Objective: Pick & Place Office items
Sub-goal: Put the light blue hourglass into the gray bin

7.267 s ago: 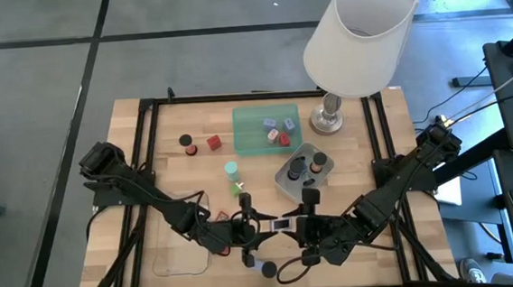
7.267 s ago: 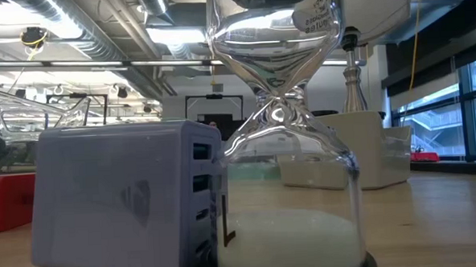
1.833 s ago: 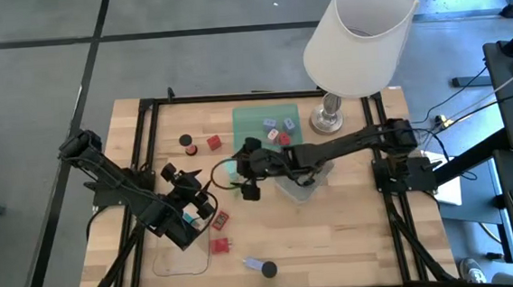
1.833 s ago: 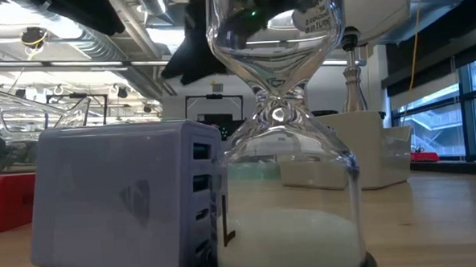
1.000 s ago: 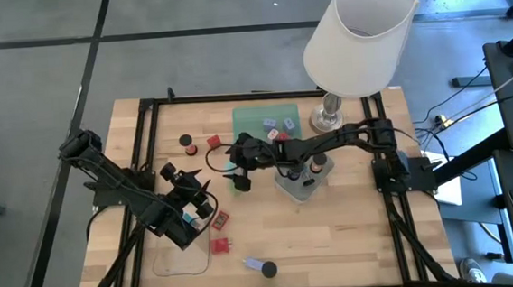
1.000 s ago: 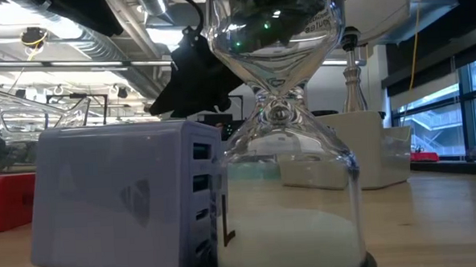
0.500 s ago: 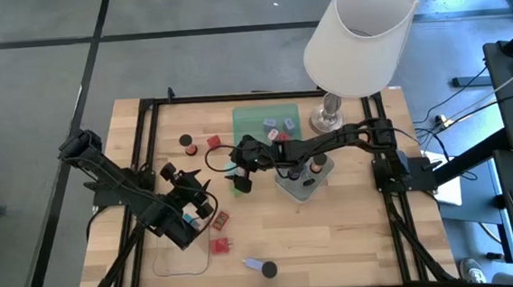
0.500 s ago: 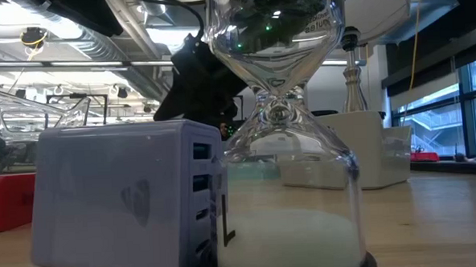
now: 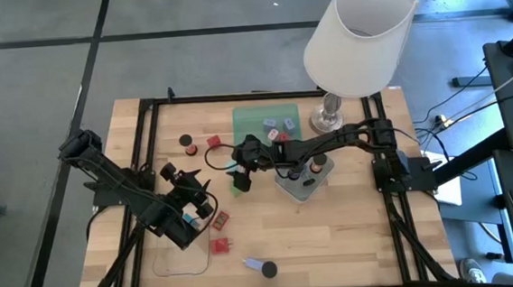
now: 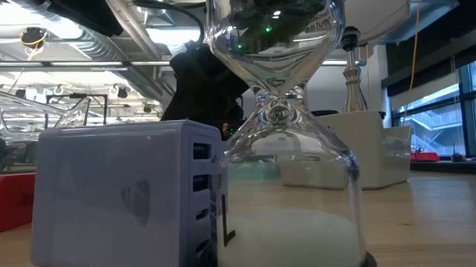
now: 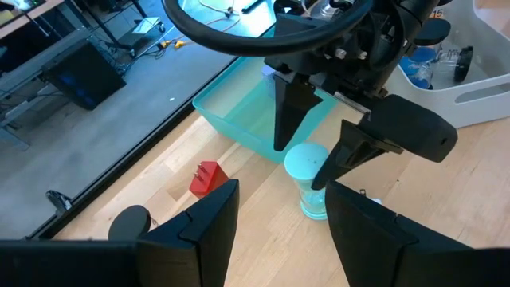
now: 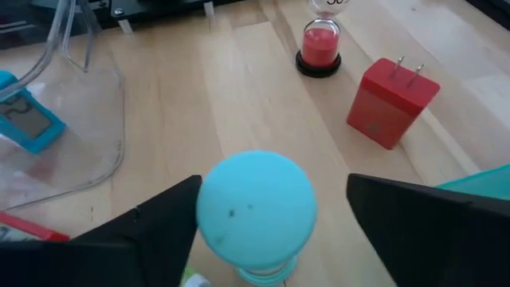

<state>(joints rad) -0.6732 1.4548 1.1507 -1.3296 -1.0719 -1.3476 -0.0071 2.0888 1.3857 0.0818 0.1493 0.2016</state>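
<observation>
A small teal-capped hourglass [image 9: 233, 176] [image 11: 307, 177] stands upright on its base on the wood, just left of the green tray [image 9: 266, 129]. My right gripper [image 9: 237, 174] [image 12: 272, 187] reaches from the table's right and slants down, open, one finger on either side of the teal cap [image 12: 255, 206]. My left gripper [image 9: 182, 176] [image 11: 279, 231] hangs above the table's left part, pointing toward the hourglass, open with nothing between its fingers. A red plug block [image 9: 214, 143] [image 12: 390, 100] and a red-sand hourglass [image 9: 188, 144] [image 12: 319, 44] stand on the wood at the far left. My right gripper has a finger [image 12: 163, 227] right beside the teal cap's rim [image 12: 209, 199], and I cannot tell whether it touches. The other finger [image 12: 430, 223] stands clear of the cap. The hourglass stays upright on the table.
The green tray holds blue-grey and red bits. A grey tray [image 9: 289, 188] holds black-capped pieces. A white-shaded lamp [image 9: 358, 37] stands at the far right. A clear tray [image 9: 170, 263] lies near left, with red pieces [image 9: 218, 220] [image 9: 220, 245] beside it. A pale charger [image 10: 120, 203] and large hourglass [image 10: 283, 148] block the low view.
My right gripper has moved across and down to the teal hourglass; in the low view its dark shape has come into sight. The hourglass has not moved.
</observation>
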